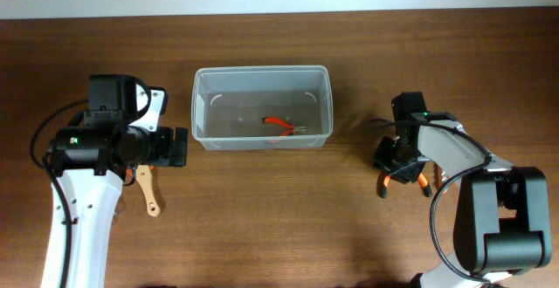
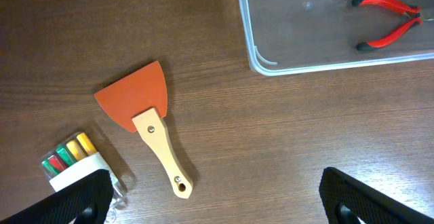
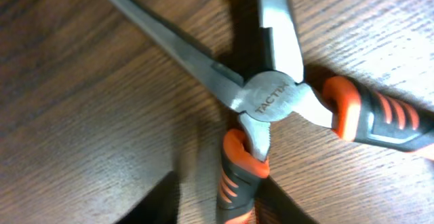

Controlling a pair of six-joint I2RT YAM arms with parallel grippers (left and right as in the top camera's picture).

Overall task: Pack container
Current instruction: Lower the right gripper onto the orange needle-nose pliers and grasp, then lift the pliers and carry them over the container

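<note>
The clear plastic container point(image 1: 200, 106) stands at the table's middle; its corner shows in the left wrist view point(image 2: 248, 42). Small red-handled pliers point(image 1: 281, 126) lie inside it, also seen in the left wrist view point(image 2: 388, 22). My right gripper point(image 1: 402, 171) is down on the table to the container's right, over orange-and-black long-nose pliers point(image 3: 271, 102). Its fingers point(image 3: 227, 207) straddle one handle, with a gap on the left side. My left gripper point(image 2: 217, 207) is open and empty, left of the container point(image 1: 179, 148).
A scraper with an orange blade and wooden handle point(image 2: 148, 119) lies under the left arm, also in the overhead view point(image 1: 149, 190). A small clear case of coloured bits point(image 2: 71, 157) lies beside it, partly under the left finger.
</note>
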